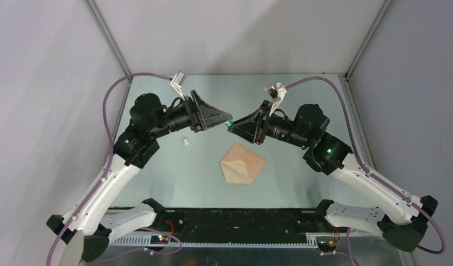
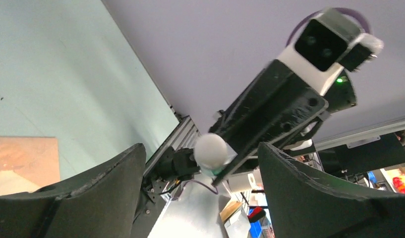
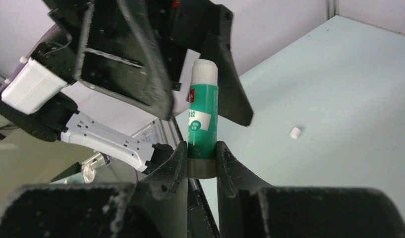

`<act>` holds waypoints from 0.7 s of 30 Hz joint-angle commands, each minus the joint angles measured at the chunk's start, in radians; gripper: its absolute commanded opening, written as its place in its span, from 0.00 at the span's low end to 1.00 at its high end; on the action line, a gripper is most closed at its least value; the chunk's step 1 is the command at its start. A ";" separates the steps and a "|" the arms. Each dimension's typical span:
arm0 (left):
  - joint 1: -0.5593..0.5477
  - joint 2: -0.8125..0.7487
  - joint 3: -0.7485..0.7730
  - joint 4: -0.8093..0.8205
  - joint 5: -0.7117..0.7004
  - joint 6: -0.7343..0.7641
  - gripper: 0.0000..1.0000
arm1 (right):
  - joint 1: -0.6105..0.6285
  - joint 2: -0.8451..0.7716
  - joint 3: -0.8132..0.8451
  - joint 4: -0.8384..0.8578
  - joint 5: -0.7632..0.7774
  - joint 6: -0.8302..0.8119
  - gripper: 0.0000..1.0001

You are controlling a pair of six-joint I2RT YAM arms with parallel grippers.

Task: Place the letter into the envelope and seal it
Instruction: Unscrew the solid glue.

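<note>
Right pincer [image 3: 202, 157] squeezes the green glue stick [image 3: 202, 116] by its bottom, white tip bare, left pincer [image 2: 201, 146] wide beside it, probably to glue the envelope [image 1: 243, 163] lying on the tabletop [image 1: 174, 177].

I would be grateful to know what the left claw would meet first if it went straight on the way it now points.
Probably the glue stick, whose white tip sits between the left claw's open fingers; the right claw holds it.

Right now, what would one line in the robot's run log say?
right tool: shut on glue stick | left tool: open, at stick's white end | envelope: lying on table, apart from both tools
</note>
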 commanded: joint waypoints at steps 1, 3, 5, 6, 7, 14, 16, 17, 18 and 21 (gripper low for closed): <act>0.005 0.012 0.026 -0.025 0.052 0.023 0.83 | -0.006 0.020 0.057 -0.048 -0.070 -0.048 0.00; 0.005 0.012 0.024 -0.018 0.048 0.020 0.75 | -0.004 0.026 0.058 -0.046 -0.078 -0.045 0.00; 0.005 0.012 0.023 -0.018 0.044 0.019 0.68 | -0.003 0.030 0.058 -0.040 -0.082 -0.043 0.00; 0.005 0.011 0.020 -0.017 0.039 0.018 0.65 | -0.003 0.033 0.058 -0.038 -0.083 -0.041 0.00; 0.005 0.007 0.018 -0.018 0.036 0.017 0.61 | -0.003 0.036 0.058 -0.037 -0.084 -0.039 0.00; 0.005 -0.010 0.005 -0.014 0.015 0.015 0.53 | -0.004 0.038 0.058 -0.037 -0.062 -0.029 0.00; 0.005 -0.016 0.005 -0.024 0.002 0.020 0.58 | -0.005 0.037 0.058 -0.039 -0.046 -0.027 0.00; 0.005 -0.019 0.004 -0.031 -0.011 0.020 0.62 | -0.006 0.035 0.058 -0.040 -0.039 -0.025 0.00; 0.005 -0.025 0.002 -0.035 -0.017 0.022 0.71 | -0.007 0.033 0.058 -0.043 -0.026 -0.020 0.00; 0.006 -0.044 -0.022 -0.020 -0.057 0.006 0.76 | -0.008 0.032 0.058 -0.044 -0.018 -0.016 0.00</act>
